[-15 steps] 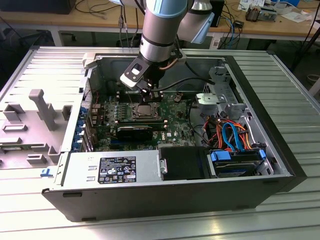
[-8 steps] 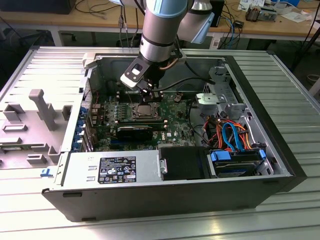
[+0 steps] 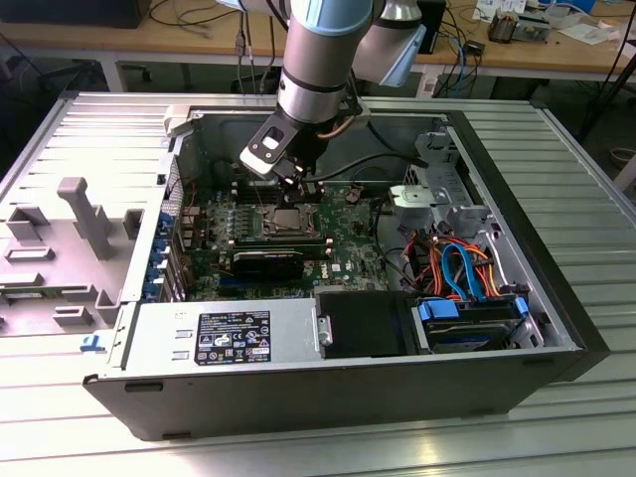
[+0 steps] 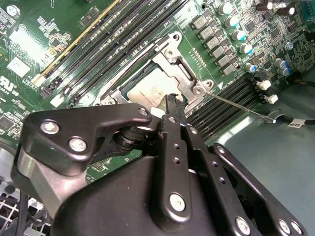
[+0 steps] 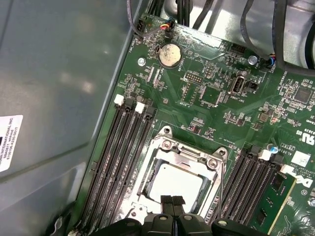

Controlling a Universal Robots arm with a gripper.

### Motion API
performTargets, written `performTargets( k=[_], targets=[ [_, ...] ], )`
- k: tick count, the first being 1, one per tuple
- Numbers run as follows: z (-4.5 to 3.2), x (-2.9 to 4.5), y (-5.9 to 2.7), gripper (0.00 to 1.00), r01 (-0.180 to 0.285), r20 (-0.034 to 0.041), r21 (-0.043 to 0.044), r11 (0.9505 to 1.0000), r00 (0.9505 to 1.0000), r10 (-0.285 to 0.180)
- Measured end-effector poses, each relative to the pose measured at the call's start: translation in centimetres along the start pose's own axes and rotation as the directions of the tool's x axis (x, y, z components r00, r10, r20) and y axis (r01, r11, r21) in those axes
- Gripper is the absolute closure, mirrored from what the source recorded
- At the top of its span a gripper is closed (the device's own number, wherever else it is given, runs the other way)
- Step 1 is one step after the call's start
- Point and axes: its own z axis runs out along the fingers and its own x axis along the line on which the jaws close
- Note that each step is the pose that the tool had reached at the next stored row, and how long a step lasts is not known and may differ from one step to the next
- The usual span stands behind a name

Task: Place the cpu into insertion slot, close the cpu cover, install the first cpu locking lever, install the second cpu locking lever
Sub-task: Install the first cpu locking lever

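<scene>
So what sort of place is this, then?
Probably a robotics lab or test workshop: a robot arm reaches into an opened computer case on a metal-slatted table, with cable-strewn wooden benches behind.

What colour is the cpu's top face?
The cpu is pale silvery-grey, clearest in the first wrist view.

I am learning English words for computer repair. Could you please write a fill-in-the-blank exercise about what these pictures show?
1. The cpu lies in the insertion ____.
2. The circuit board around it is ____ in colour.
3. Long black memory slots run along ____ sides of it.
4. The gripper, just above the cpu, has its jaws ____.

Missing words: slot; green; both; shut.
</scene>
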Motion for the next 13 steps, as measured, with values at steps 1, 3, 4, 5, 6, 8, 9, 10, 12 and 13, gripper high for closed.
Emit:
performTargets(
  k=[1, 3, 4, 5, 6, 8, 9, 10, 12, 13],
  targets=[
    [0.0, 0.0, 0.0, 0.89, 0.004, 0.0005, 0.0003, 1.0, 1.0, -0.004],
    [0.0, 0.0, 0.0, 0.89, 0.008, 0.0008, 0.0008, 1.0, 1.0, -0.008],
    [0.0, 0.0, 0.0, 0.89, 0.012, 0.0013, 0.0012, 0.9999, 0.9999, -0.012],
    [0.0, 0.0, 0.0, 0.89, 0.015, 0.0016, 0.0015, 0.9999, 0.9999, -0.015],
    [0.0, 0.0, 0.0, 0.89, 0.017, 0.0018, 0.0018, 0.9999, 0.9999, -0.017],
    [0.0, 0.0, 0.0, 0.89, 0.022, 0.0024, 0.0023, 0.9998, 0.9998, -0.022],
    [0.0, 0.0, 0.0, 0.89, 0.024, 0.0027, 0.0026, 0.9997, 0.9997, -0.024],
    [0.0, 0.0, 0.0, 0.89, 0.027, 0.003, 0.0029, 0.9996, 0.9996, -0.027],
    [0.0, 0.0, 0.0, 0.89, 0.034, 0.0039, 0.0037, 0.9994, 0.9994, -0.034],
    [0.0, 0.0, 0.0, 0.89, 0.037, 0.0041, 0.004, 0.9993, 0.9993, -0.037]
  ],
)
